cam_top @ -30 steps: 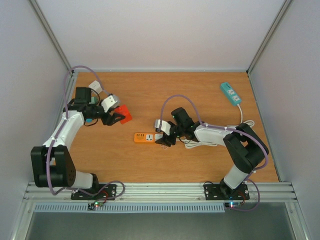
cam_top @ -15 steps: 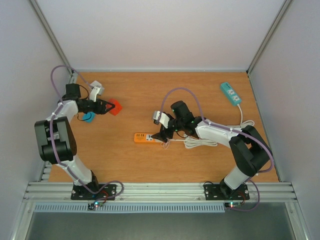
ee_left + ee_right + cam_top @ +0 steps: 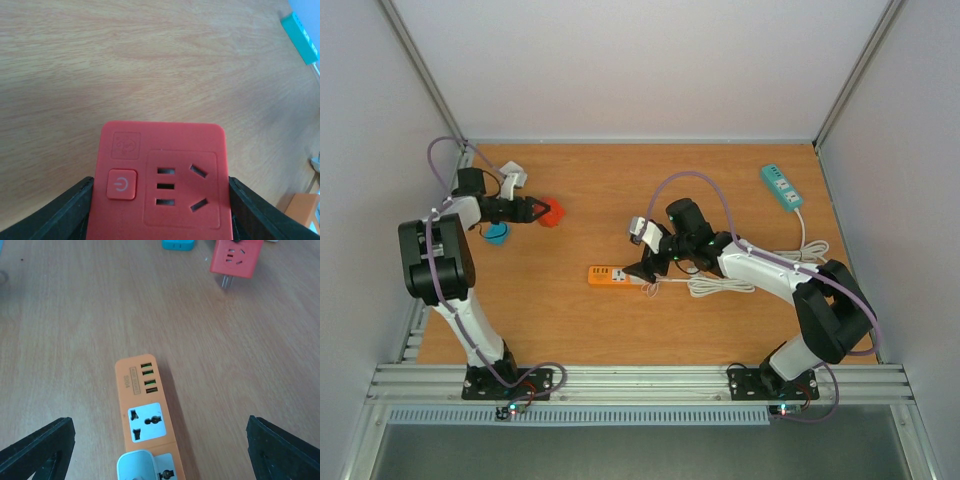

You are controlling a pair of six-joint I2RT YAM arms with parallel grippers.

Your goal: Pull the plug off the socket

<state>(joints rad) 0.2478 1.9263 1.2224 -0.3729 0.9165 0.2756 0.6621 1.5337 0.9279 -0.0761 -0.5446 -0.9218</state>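
Now the red plug [image 3: 161, 170] sits clamped inside the left claw [image 3: 160, 200].

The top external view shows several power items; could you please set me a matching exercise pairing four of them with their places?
Things:
1. red adapter
2. orange power strip
3. teal power strip
4. white cord

Places:
A. lying near the far right corner of the table
B. clamped between the fingers of the left gripper
C. mid-table, under the open right gripper
D. bundled on the table just right of the orange strip

Pairs: 1-B, 2-C, 3-A, 4-D
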